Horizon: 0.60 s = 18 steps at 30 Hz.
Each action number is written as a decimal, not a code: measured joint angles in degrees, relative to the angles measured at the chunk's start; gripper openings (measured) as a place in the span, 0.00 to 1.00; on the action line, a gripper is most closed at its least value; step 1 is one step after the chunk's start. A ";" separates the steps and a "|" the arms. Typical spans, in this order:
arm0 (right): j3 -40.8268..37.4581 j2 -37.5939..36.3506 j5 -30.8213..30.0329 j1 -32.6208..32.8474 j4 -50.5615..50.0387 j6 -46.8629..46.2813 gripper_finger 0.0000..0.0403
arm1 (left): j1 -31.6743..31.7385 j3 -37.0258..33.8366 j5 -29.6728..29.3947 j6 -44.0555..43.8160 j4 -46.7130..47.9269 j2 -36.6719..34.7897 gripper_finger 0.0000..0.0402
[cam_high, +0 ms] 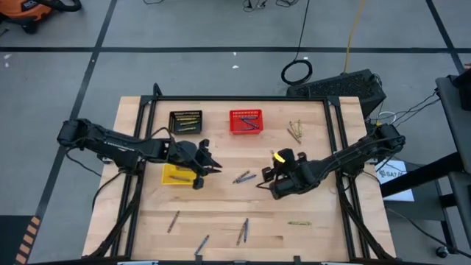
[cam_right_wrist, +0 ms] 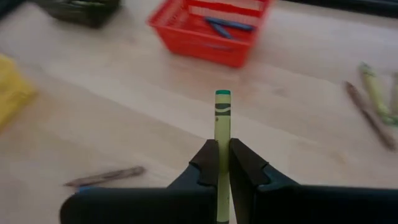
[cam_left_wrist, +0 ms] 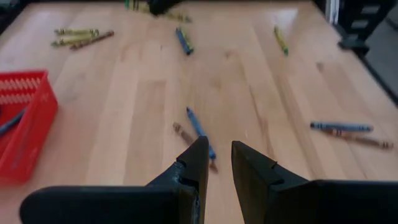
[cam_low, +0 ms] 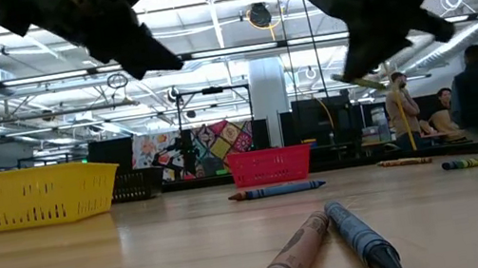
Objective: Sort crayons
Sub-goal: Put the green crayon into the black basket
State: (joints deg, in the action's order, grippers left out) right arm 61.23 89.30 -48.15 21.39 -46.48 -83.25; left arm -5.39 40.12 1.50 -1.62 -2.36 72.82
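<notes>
The right end effector [cam_right_wrist: 222, 163] pinched a yellow-green crayon [cam_right_wrist: 222, 127] by its lower end; the left end effector [cam_left_wrist: 216, 163] hung narrow and empty. A jolt could twist that crayon loose before any basket.

Table [cam_high: 221, 206]: carries three baskets, loose crayons; both arms above it.
Far row: one basket [cam_high: 185, 121] left, a second basket [cam_high: 245, 121] right of it, crayons inside each.
Third basket [cam_high: 176, 175]: nearer, left of centre, under left gripper [cam_high: 213, 168].
Right gripper [cam_high: 263, 180]: right of centre, a crayon [cam_right_wrist: 221, 134] between its fingers.
Centre: crayon pair [cam_high: 244, 177] between the grippers.
Far right: crayon cluster [cam_high: 296, 132].
Near edge: scattered crayons [cam_high: 243, 231].
</notes>
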 joint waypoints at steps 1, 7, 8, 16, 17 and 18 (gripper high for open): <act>0.00 0.00 -0.07 0.00 2.50 2.20 0.00 | 0.00 0.00 0.22 -0.57 -1.75 0.78 0.18; 0.00 0.00 -0.07 0.00 16.62 16.63 0.00 | 0.00 0.00 4.28 -1.04 -9.14 4.32 0.18; 0.00 -0.01 -0.04 0.00 18.66 18.67 0.00 | -0.01 0.00 4.44 -1.07 -9.88 4.63 0.18; 0.00 -0.02 0.62 0.00 32.59 32.41 0.00 | 0.00 0.00 4.48 -2.58 -16.13 4.85 0.18; 0.00 -0.02 1.62 0.00 34.41 34.13 0.00 | 0.00 0.00 4.48 -2.57 -16.98 4.85 0.18; 0.00 -0.02 2.33 0.00 36.27 35.93 0.00 | 0.00 0.00 4.49 -2.58 -17.53 4.85 0.18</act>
State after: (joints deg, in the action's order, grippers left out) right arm 61.23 89.27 -45.82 21.39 -10.21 -47.32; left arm -5.39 40.12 5.99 -4.20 -19.89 77.67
